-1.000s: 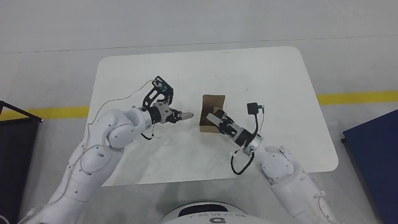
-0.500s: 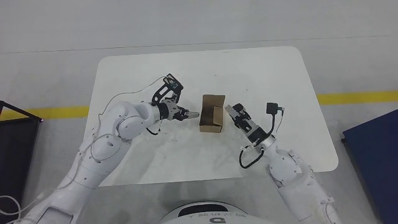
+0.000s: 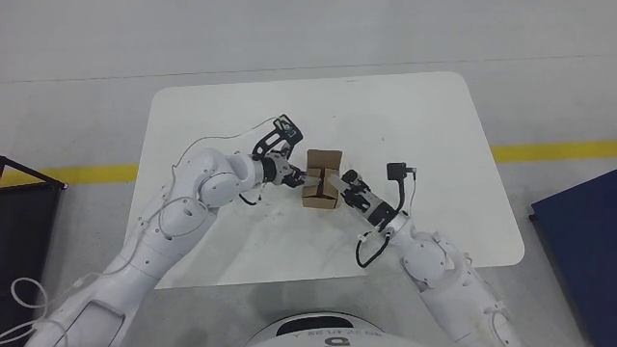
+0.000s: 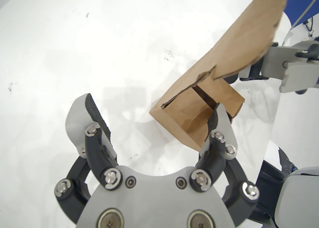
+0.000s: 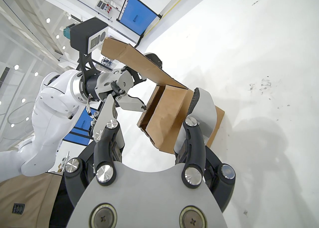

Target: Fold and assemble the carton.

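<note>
brown cardboard carton (image 3: 321,177) sits close to the middle of the white surface (image 3: 424,125), its body resting flat with the inside showing and one long flap (image 4: 244,39) standing up at a slant above it. the left claw (image 3: 292,177) is just left of the carton, spread open and holding nothing, with one of its fingers (image 4: 219,124) at the edge of the carton's open mouth and the other over bare surface. the right claw (image 3: 339,186) is at the carton's right near side, also spread open. part of the carton's wall lies between its fingers, and one finger (image 5: 201,107) is against the outside of that wall.
</note>
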Controlling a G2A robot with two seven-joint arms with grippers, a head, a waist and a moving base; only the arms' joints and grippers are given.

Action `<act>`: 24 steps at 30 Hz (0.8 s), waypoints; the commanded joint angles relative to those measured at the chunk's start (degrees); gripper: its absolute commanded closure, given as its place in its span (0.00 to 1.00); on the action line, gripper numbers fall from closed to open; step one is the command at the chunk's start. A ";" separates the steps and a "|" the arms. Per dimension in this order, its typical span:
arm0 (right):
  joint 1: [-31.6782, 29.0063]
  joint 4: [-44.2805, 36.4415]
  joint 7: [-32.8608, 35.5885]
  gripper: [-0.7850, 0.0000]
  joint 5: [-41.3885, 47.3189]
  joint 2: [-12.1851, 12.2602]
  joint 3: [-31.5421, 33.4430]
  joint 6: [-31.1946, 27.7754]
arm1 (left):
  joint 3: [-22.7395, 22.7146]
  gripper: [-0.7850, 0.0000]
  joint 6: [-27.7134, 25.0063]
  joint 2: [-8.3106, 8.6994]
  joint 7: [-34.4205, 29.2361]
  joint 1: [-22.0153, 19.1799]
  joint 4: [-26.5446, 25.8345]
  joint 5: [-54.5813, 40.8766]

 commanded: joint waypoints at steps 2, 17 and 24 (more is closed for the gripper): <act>-0.26 -0.47 -0.16 0.27 -0.85 0.05 0.08 0.14 | 0.65 0.07 -0.11 -0.26 -0.10 -0.20 0.25 -0.62; -1.25 -1.98 -0.76 0.20 -3.99 0.18 0.08 1.00 | -1.00 0.00 3.19 -0.02 -6.43 0.46 -1.36 -4.50; -0.98 -1.75 -1.35 0.21 -4.37 0.07 -0.40 1.25 | -5.30 0.00 5.25 1.00 -9.33 2.95 -3.89 -9.36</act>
